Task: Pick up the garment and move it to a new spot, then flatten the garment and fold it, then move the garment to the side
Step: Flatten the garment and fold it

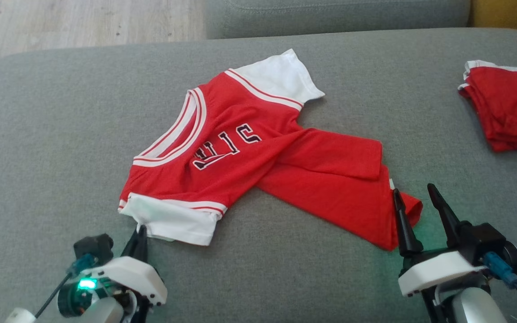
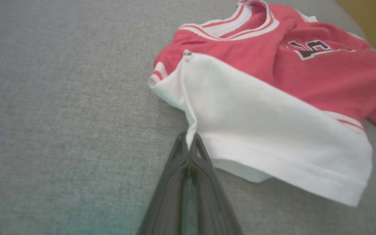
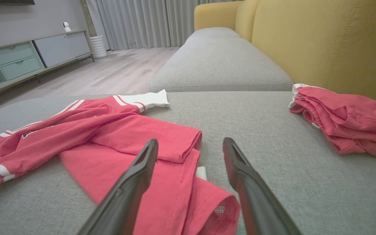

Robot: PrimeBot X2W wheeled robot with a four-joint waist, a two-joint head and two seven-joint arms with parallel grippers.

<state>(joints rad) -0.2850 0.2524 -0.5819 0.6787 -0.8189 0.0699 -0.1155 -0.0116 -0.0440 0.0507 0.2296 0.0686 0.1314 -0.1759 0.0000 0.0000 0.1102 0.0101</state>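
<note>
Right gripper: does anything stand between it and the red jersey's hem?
Nothing visible does. The right gripper is open at the hem corner of the red jersey, with bare grey cushion around it. The other red garment lies apart, off to its right. The left gripper is shut on the white sleeve.

Red jersey tee (image 1: 258, 157), white short sleeves, red-and-white striped collar (image 1: 173, 134), dark white-edged lettering (image 1: 225, 146) on chest. Lies front up on grey sofa cushion (image 1: 52, 148), collar toward my left, hem (image 1: 375, 215) toward my right. Not flat: body twisted at waist, lower part folded over itself in layers, hem corner curled up. Spread flat: far sleeve (image 1: 281, 78). Edge of near sleeve (image 1: 173, 222) pinched in my left claw (image 1: 141, 232), cloth drawn into ridge.
</note>
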